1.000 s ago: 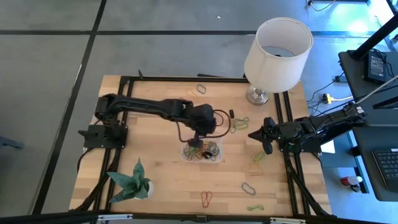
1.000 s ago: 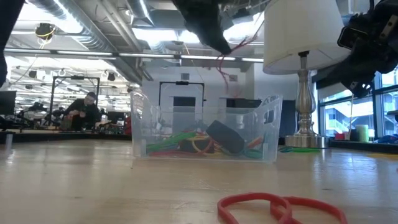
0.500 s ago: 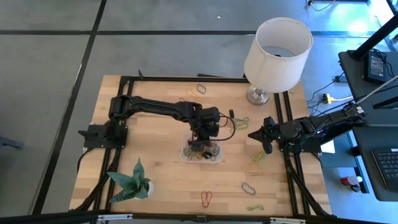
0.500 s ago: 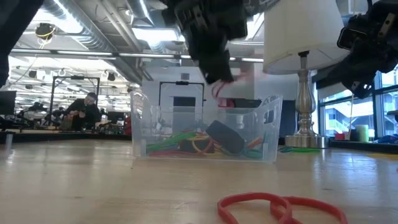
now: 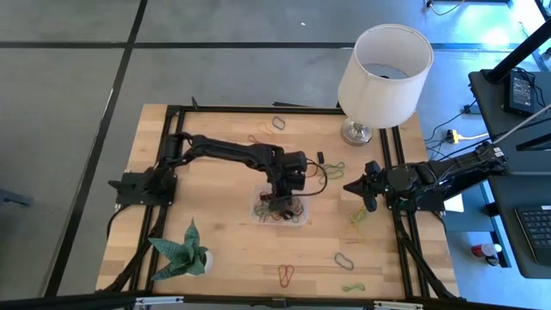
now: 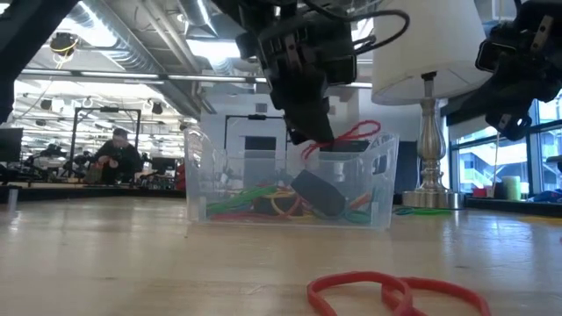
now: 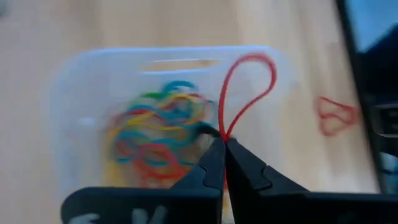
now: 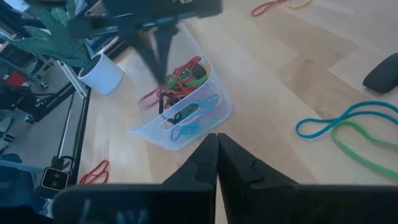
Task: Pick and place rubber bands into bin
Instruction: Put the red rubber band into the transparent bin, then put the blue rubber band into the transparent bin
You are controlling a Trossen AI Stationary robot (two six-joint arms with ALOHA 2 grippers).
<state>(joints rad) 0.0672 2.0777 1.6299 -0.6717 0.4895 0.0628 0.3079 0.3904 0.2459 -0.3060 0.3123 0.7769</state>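
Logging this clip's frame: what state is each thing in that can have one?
left tool: shut on red rubber band, over the bin
right tool: shut, empty, waiting at table's right edge
bin: upright, holding several bands
lamp: upright

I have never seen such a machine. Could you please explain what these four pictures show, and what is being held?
Two robot arms work at a wooden table. One picture looks down from above, one looks level across the table, and two come from cameras on the wrists. The left gripper is above a clear bin of coloured rubber bands, its fingers shut on a red band. The right gripper waits shut near the table's right side. More bands, a lamp and a potted plant lie around.
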